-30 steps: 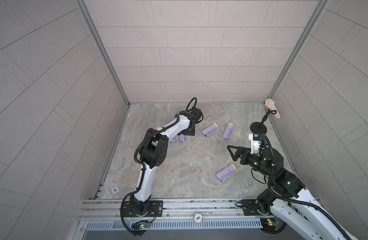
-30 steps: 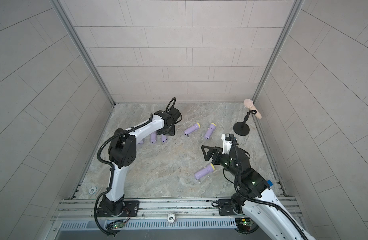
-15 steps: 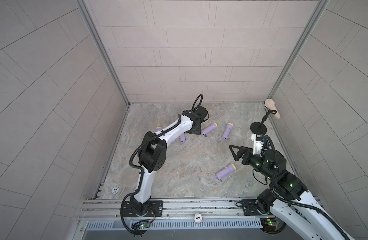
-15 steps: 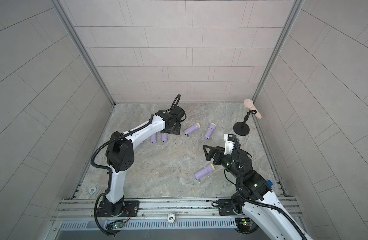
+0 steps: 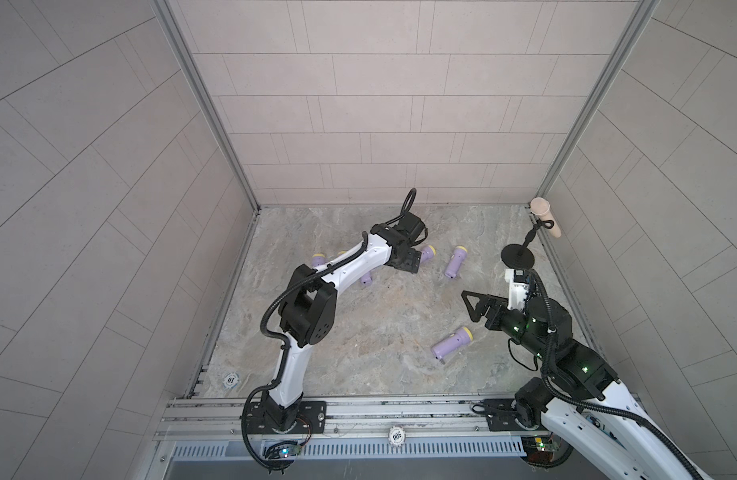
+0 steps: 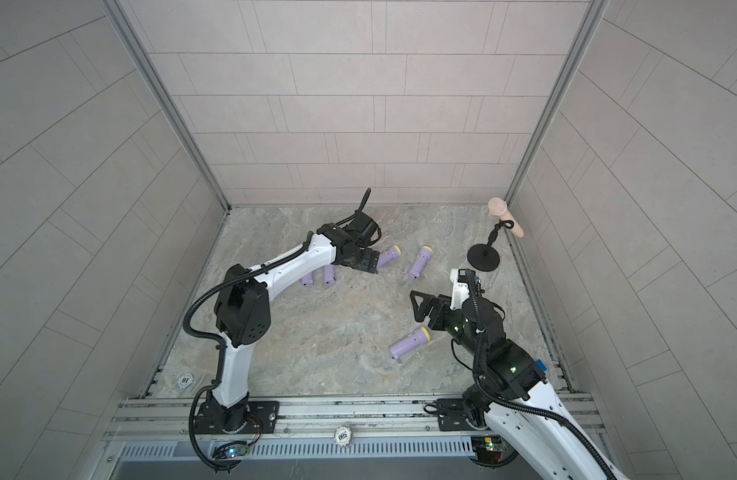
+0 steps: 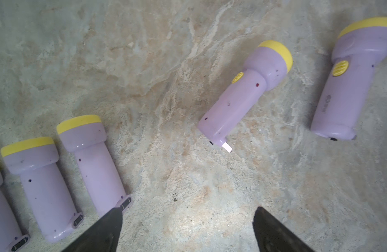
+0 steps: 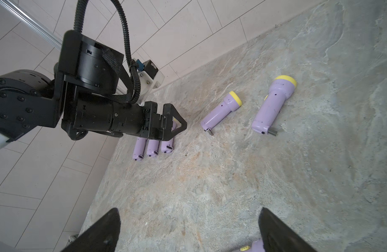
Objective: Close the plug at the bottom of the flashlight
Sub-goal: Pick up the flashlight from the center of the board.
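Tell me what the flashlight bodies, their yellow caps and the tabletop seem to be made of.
Flashlight body: smooth lilac plastic with a semi-matte finish, judging by the moulded shape and soft highlights.
Yellow cap: matte, probably plastic or rubber; the look leaves it open.
Tabletop: matte, stone-look surface with grey and tan veining; I cannot tell real stone from a printed sheet.

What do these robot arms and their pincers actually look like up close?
The left arm and right arm have white shells between chunky black joints, with a black ribbed cable hose looping alongside each. Small green lights glow on the right one. The left gripper and right gripper are black, with pointed, triangular open-frame fingers.
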`<state>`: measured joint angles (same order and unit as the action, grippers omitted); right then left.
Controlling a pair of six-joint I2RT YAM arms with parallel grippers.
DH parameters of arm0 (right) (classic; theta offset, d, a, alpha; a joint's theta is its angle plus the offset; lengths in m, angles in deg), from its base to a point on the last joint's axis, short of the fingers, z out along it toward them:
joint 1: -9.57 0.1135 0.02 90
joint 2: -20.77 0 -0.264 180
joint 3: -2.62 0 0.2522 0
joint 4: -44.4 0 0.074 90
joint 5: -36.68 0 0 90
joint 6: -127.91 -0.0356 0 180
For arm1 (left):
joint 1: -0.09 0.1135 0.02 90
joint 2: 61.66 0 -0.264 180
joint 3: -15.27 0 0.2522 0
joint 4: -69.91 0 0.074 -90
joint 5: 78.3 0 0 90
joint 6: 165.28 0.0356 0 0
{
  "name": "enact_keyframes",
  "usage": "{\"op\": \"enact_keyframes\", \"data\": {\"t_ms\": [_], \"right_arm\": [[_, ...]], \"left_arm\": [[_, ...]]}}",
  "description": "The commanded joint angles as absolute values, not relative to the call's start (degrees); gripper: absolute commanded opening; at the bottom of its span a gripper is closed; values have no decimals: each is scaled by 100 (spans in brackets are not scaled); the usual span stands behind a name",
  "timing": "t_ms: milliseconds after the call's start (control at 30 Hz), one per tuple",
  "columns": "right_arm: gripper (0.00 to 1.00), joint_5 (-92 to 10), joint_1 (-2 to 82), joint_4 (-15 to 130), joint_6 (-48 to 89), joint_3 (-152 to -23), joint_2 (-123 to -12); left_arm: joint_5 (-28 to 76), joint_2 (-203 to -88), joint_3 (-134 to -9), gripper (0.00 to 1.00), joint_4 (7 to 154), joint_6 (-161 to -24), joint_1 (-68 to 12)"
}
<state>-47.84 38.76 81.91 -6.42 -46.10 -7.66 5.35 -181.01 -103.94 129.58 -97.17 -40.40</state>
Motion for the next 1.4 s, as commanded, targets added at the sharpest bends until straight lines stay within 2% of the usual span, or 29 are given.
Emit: {"op": "enact_keyframes", "data": {"t_ms": [0, 467, 633, 1367], "right_arm": [[100, -4901, 3874, 8401, -609, -4906, -839], [100, -5028, 3871, 8526, -682, -4933, -833], [100, -5042, 3875, 8513, -663, -4850, -762], [100, -5048, 3867, 8409, -590, -4361, -358]], "left_arm": [[615, -18020, -10442, 99, 12691, -9127, -4122], [779, -18495, -10370, 99, 11875, -7726, -4192], [605, -18830, -10638, 99, 11860, -7610, -4185], [260, -20269, -12317, 83, 12704, -7360, -4167]]}}
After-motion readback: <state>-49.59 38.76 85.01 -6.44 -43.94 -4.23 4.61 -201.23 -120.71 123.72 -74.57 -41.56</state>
